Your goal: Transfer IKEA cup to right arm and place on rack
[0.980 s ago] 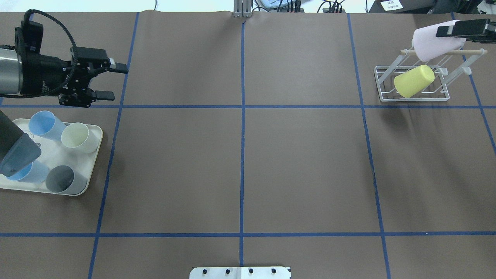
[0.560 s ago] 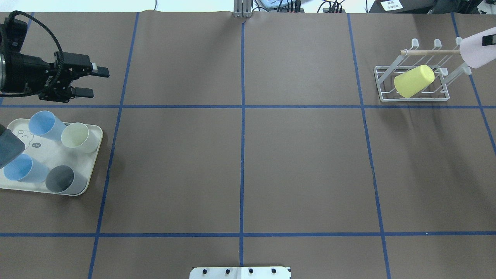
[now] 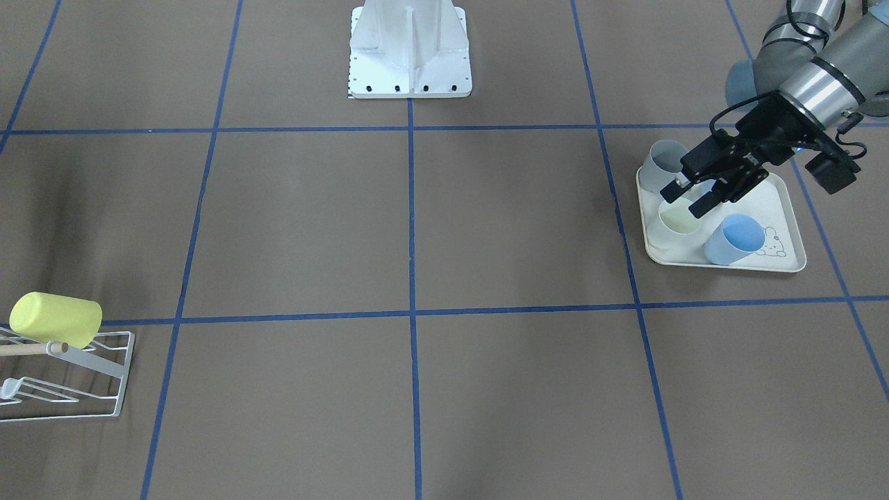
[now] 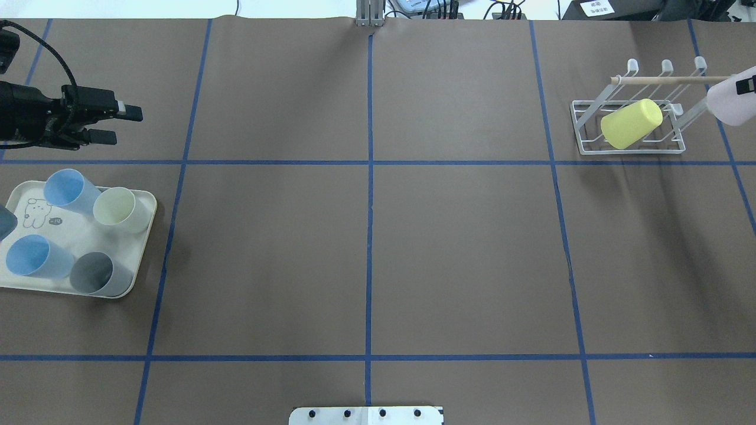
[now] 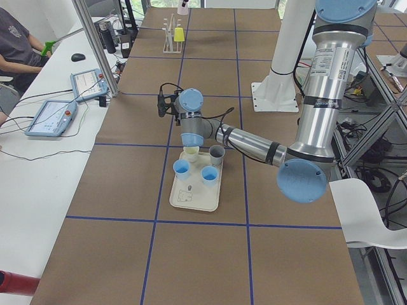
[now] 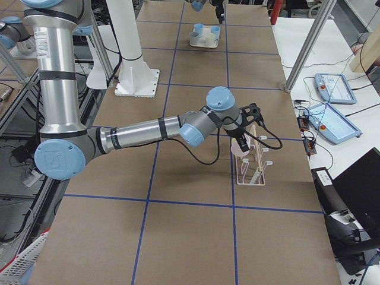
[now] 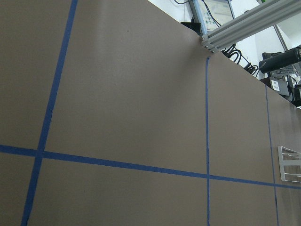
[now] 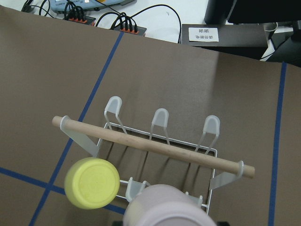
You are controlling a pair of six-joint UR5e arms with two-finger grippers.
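**Handover looks done, cup not yet on rack**

Status, judged from how things lie: the transfer part appears complete and placing is what's left.

- Right pincer (image 4: pixel 748 86): mostly out of the overhead view at the edge, w/ one black finger showing against the cup wall. It is clamped on the pale pink IKEA cup (image 4: pixel 731 105), which hangs in the air off the surface (image 4: pixel 378 254).
- Cup location: just beside the rack (image 4: pixel 590 149) at its right-hand end, near the tip of the wooden dowel (image 4: pixel 655 79). It is not seated on any prong. In the right wrist view the cup (image 8: pixel 164 207) sits low in frame w/ its closed base toward the camera. I can't tell whether it touches the wire.
- Rack contents: one yellow cup (image 4: pixel 631 123) already sits slanted on a prong. The three prongs beyond the dowel are free.
- Left pincer (image 4: pixel 121 125): fingers apart and holding nothing. It hovers over bare surface, apart from the rabbit-print tray (image 4: pixel 65 233).
- Tray holds four more cups: two blue, one cream, one grey.

Left to do: line the cup mouth up over a free prong, lower it on, let go, then back the arm off.
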